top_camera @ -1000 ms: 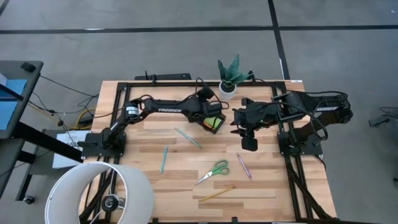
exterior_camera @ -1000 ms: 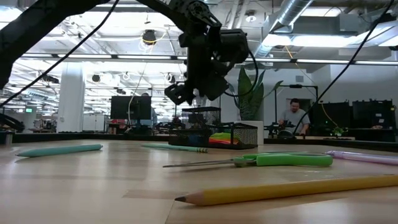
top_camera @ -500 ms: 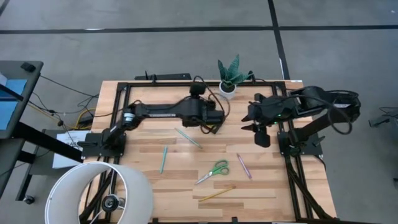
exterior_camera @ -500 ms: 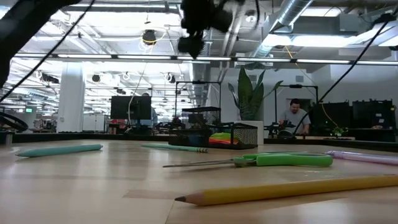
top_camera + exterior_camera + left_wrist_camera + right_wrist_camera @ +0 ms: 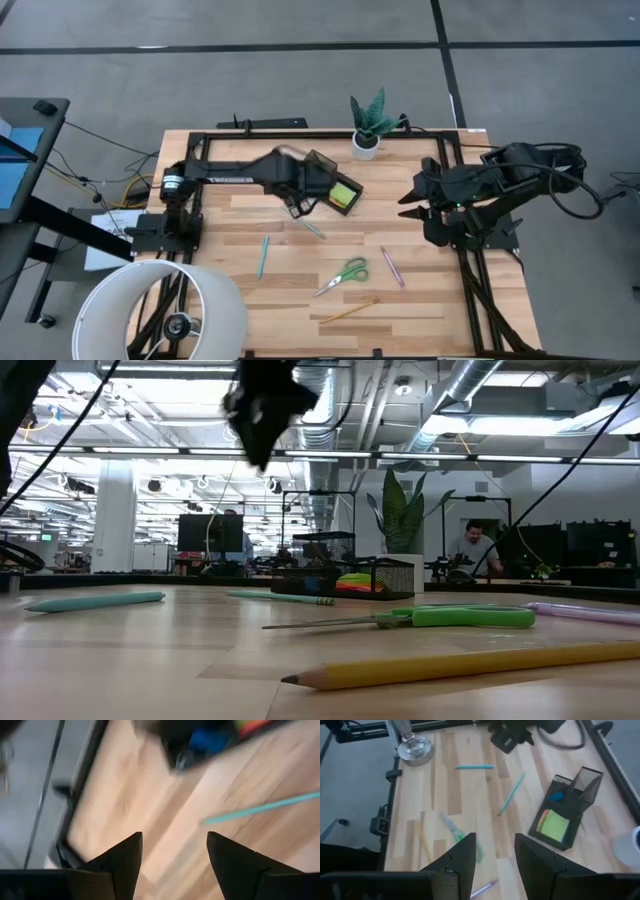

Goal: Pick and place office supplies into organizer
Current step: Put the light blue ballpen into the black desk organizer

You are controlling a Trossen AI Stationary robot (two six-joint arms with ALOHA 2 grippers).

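**Organizer partly filled, loose supplies lying across the lower desk**

The black mesh organizer (image 5: pixel 333 186) is sitting in the upper middle of the high view, tilted on a diagonal, with a lime-green sticky-note pad (image 5: pixel 344 195) showing in its lower-right compartment and a blue eraser (image 5: pixel 556 796) lying in a neighbouring one. A potted plant (image 5: pixel 368 122) is standing just above and to its right, near the desk (image 5: pixel 230 300) edge.

The left pincer (image 5: pixel 298 206) is hanging just left of the organizer, fingers partly open and holding nothing, partly covering one end of a teal pen (image 5: pixel 314 230) that is running diagonally toward lower right. The right pincer (image 5: pixel 408 199) is waiting at right of centre, jaws partly apart and empty.

Below, a second teal pen (image 5: pixel 263 255) is lying nearly upright. The green-handled scissors (image 5: pixel 343 274) are pointing their blades to lower left. The pink pen (image 5: pixel 392 267) is slanting to lower right, and the yellow pencil (image 5: pixel 347 312) is lying almost level near the bottom. A white lampshade (image 5: pixel 165 310) is filling the lower left corner.
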